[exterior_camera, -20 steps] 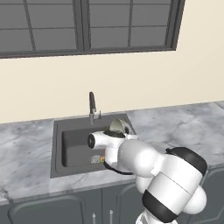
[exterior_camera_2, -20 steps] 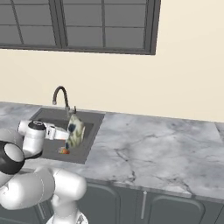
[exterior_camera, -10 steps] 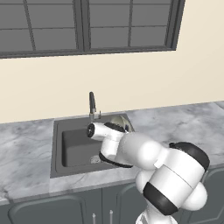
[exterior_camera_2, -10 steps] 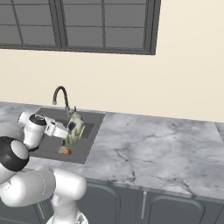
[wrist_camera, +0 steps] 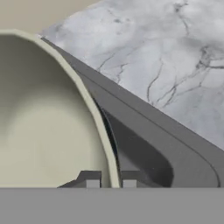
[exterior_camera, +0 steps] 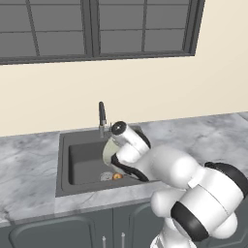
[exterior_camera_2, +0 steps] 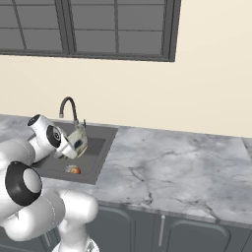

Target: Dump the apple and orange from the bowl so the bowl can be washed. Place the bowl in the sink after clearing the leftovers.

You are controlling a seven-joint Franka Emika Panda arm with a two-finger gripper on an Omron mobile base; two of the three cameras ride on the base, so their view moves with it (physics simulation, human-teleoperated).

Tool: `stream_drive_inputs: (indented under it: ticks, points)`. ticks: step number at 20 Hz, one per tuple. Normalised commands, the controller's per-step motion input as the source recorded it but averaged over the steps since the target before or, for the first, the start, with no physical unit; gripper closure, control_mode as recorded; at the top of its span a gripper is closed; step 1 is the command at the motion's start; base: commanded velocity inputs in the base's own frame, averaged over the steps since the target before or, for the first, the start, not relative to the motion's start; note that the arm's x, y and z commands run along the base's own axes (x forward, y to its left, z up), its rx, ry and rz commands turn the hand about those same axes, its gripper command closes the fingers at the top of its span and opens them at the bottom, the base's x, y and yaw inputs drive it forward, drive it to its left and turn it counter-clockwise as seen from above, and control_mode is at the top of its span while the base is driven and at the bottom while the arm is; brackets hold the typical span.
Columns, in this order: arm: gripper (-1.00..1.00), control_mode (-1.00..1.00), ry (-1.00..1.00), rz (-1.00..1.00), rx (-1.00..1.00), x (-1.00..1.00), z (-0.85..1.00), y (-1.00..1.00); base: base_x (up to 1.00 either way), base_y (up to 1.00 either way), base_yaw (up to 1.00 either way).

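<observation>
The pale greenish-cream bowl (exterior_camera: 109, 150) hangs tilted on its side over the sink (exterior_camera: 80, 162), near the faucet. My gripper (wrist_camera: 110, 180) is shut on its rim, one fingertip (wrist_camera: 92, 180) inside and the other outside. The bowl's inside (wrist_camera: 43, 131) looks empty. In the right base view the bowl (exterior_camera_2: 78, 142) and gripper (exterior_camera_2: 73, 144) hang above the sink (exterior_camera_2: 96, 147). A small orange (exterior_camera: 116, 177) lies on the basin floor beside the round drain (exterior_camera: 105, 176), and shows again as the orange (exterior_camera_2: 74, 170). The apple is hidden.
The dark upright faucet (exterior_camera: 102, 116) rises just behind the bowl at the sink's back edge. Grey marble counter (exterior_camera_2: 172, 167) runs to the right of the sink, and more counter (exterior_camera: 26, 164) lies to its left. A window and cream wall stand behind.
The arm has carried the tilted bowl leftward over the basin, closer to the faucet. The orange stays on the sink floor.
</observation>
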Motion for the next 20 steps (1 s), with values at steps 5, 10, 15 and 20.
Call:
stream_drive_inputs:
  ticks: [5, 10, 15, 20]
  points:
    - [1.0, -1.0, 0.22, 0.03, 0.17, 0.0, -0.04, 0.56, 0.0, 0.0, 0.0]
    - [1.0, -1.0, 0.27, 0.1, 0.17, 0.0, -0.01, 0.51, 0.0, 0.0, 0.0]
    - [1.0, -1.0, 0.03, 0.07, 0.09, -0.05, -0.41, 0.69, 0.0, 0.0, 0.0]
    - [1.0, -1.0, -0.01, 0.01, 0.12, 0.1, -0.41, 0.47, 0.0, 0.0, 0.0]
